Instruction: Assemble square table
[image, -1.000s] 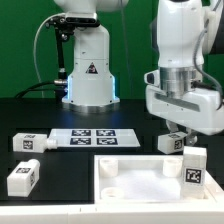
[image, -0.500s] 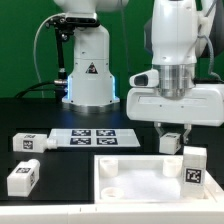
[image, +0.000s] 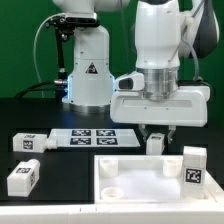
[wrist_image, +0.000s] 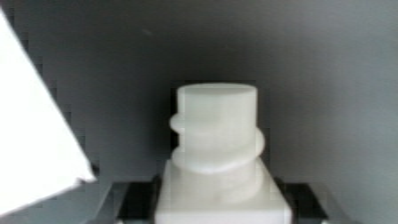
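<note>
The square table top lies flat at the front of the exterior view, with a round socket near its far left corner. My gripper is shut on a white leg and holds it at the black table, just behind the top's far edge. In the wrist view the leg stands between my fingers, its threaded end pointing away. Another leg stands on the top's right side. Two more legs lie on the table at the exterior view's left, one farther back and one nearer the front.
The marker board lies behind the table top. The big white robot base stands at the back. The black table surface runs around the parts.
My gripper has moved toward the exterior view's left with the leg in it, from beside the standing leg to behind the middle of the top's far edge.
</note>
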